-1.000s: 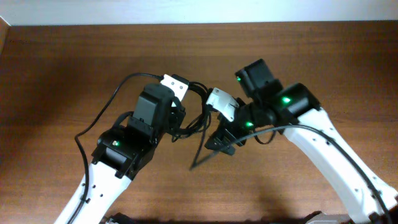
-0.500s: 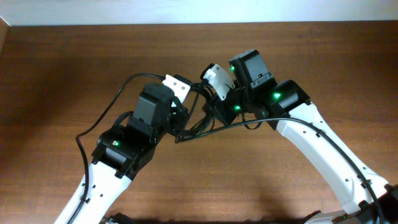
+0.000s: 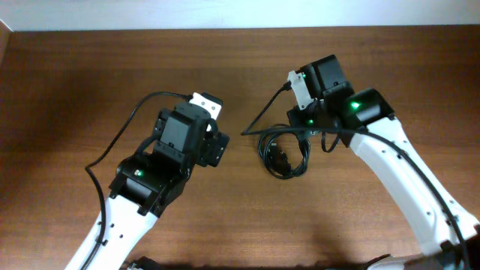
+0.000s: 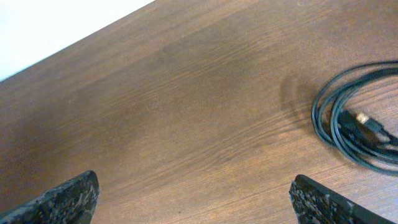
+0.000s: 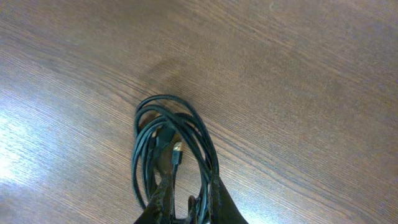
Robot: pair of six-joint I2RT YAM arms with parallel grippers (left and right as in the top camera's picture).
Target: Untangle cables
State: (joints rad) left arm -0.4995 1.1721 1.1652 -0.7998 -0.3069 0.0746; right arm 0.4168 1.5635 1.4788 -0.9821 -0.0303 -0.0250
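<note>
Bench [image 3: 75, 90]: brown wood grain, with the coil held up above it, right of centre.
Right arm [image 3: 397, 172]: reaching in over the coil, sitting much the nearer of the two.
Left arm [image 3: 127, 210]: standing off to the side, well apart from the coil.
Cables [image 3: 283, 155]: hanging in the air as one black oval coil, its long axis running straight out from the right fingers.
Right fingers [image 5: 224, 211]: pressing together on the coil's near end (several strands at once, by the look).
Left fingers [image 4: 68, 199]: standing spread wide, holding nothing, with the coil hanging off to their right.
Plug [image 5: 177, 150]: gold-tipped, resting inside the loop.
Writing: none showing legibly.
</note>
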